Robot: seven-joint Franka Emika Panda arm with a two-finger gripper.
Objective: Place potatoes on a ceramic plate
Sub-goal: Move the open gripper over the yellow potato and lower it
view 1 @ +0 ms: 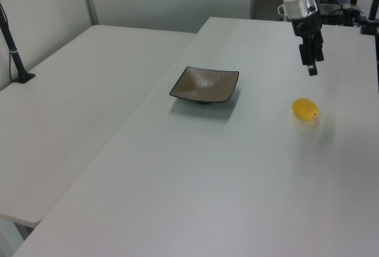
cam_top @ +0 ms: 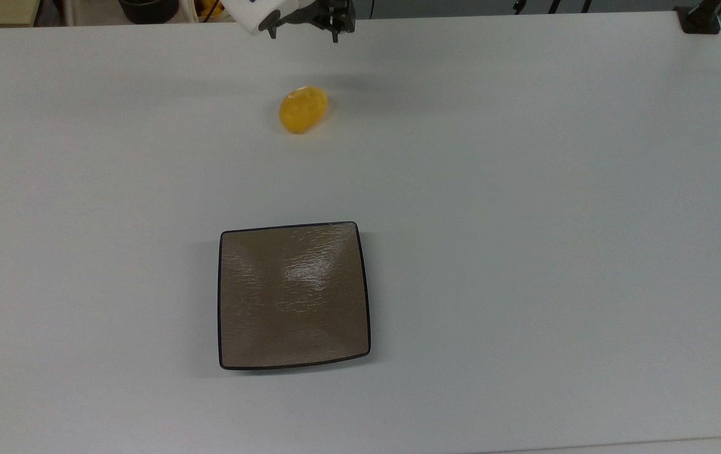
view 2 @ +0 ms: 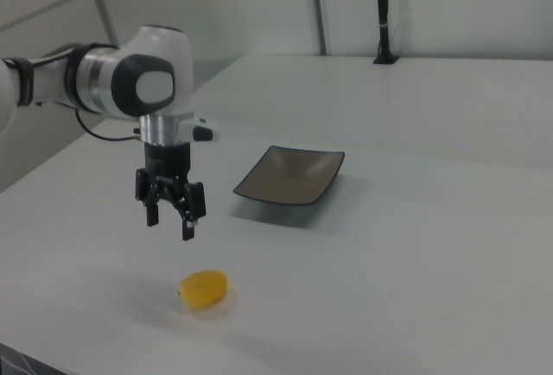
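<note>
You have a white table [cam_top: 524, 189] spanning the frame. The ceramic plate [cam_top: 294, 295] sits bare, lower centre in the top view, well apart from the potato [cam_top: 302, 109] at upper centre. Your gripper [view 2: 169, 218] hangs above and just beyond the potato, fingers apart and pointing down, likely lining up a descent.

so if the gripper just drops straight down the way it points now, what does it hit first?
Probably the bare table, just short of the potato. The gripper hangs open above it, slightly offset; depth is unclear, so a fingertip could clip it.
</note>
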